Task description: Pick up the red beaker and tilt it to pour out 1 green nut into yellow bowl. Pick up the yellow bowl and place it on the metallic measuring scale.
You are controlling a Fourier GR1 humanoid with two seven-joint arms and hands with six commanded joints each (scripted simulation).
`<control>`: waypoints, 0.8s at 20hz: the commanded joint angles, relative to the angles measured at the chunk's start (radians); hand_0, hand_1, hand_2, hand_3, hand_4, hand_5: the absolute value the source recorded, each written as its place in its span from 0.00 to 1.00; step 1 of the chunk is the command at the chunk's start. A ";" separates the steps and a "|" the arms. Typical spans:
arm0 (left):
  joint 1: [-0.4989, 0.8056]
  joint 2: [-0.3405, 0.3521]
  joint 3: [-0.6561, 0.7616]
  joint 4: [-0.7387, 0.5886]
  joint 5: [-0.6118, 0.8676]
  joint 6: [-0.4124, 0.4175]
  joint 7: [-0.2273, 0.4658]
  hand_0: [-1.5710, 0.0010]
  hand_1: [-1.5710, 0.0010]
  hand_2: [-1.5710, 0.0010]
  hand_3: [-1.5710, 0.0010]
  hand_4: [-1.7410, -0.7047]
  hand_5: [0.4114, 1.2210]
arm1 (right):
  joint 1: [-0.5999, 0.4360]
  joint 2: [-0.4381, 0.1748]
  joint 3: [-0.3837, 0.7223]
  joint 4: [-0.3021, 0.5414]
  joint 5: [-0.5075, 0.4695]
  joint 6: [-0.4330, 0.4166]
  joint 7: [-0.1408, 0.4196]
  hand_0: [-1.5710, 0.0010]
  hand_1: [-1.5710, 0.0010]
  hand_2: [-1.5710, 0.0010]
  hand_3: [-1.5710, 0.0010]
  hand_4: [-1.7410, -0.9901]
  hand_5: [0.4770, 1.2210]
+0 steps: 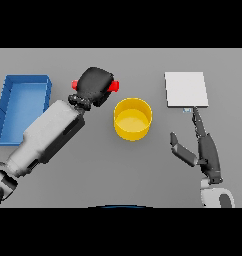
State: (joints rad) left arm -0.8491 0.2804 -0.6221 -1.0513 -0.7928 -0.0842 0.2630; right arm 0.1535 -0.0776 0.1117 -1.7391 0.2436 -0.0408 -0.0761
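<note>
Your right hand [205, 152] sits low on the right of the grey surface [93, 175], fingers straight and relaxed, holding nothing.

One fingertip reaches up to the near edge of the pale scale [186, 89]. Your left hand [94, 86] covers the red beaker [113, 86], which shows only as red bits at either side; you cannot tell how those fingers sit. Just right of it stands the yellow bowl [133, 118]; a blue tray [23, 106] lies far left.
</note>
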 commanded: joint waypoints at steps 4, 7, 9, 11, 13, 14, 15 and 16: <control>-0.090 0.016 -0.100 0.043 -0.065 -0.106 -0.038 0.00 0.00 0.00 0.16 0.04 0.99 | 0.000 0.012 -0.015 0.011 -0.030 -0.001 -0.015 1.00 1.00 1.00 1.00 0.60 0.28; -0.158 0.005 -0.176 0.098 -0.111 -0.147 -0.104 0.00 0.00 0.00 0.12 0.03 0.99 | 0.000 0.031 -0.011 0.019 -0.036 -0.006 -0.025 1.00 1.00 1.00 1.00 0.59 0.25; -0.181 0.005 -0.236 0.112 -0.148 -0.167 -0.138 0.00 0.00 0.00 0.08 0.02 1.00 | -0.001 0.034 -0.020 0.014 -0.058 -0.001 -0.030 1.00 1.00 1.00 1.00 0.59 0.24; -0.204 0.006 -0.289 0.126 -0.182 -0.195 -0.150 0.00 0.00 0.00 0.05 0.01 1.00 | 0.001 0.037 -0.017 0.017 -0.051 -0.004 -0.034 1.00 1.00 1.00 1.00 0.60 0.22; -0.234 -0.006 -0.343 0.146 -0.216 -0.220 -0.160 0.00 0.00 0.00 0.03 0.01 1.00 | 0.010 0.041 -0.015 0.019 -0.047 -0.008 -0.034 1.00 1.00 1.00 1.00 0.60 0.21; -0.253 -0.007 -0.360 0.154 -0.226 -0.235 -0.164 0.00 0.00 0.00 0.03 0.01 1.00 | 0.008 0.037 -0.018 0.015 -0.046 -0.009 -0.030 1.00 1.00 1.00 1.00 0.60 0.21; -0.270 -0.009 -0.381 0.162 -0.238 -0.250 -0.166 0.00 0.00 0.00 0.02 0.00 1.00 | 0.008 0.033 -0.022 0.013 -0.049 -0.009 -0.028 1.00 1.00 1.00 1.00 0.60 0.21; -0.284 0.000 -0.401 0.158 -0.252 -0.254 -0.176 0.00 0.00 0.00 0.02 0.00 1.00 | 0.008 0.039 -0.019 0.024 -0.041 -0.015 -0.027 1.00 1.00 1.00 1.00 0.60 0.20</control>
State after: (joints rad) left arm -1.1340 0.2804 -1.0234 -0.8935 -1.0429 -0.3393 0.0873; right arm 0.1616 -0.0384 0.0930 -1.7146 0.2028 -0.0557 -0.1016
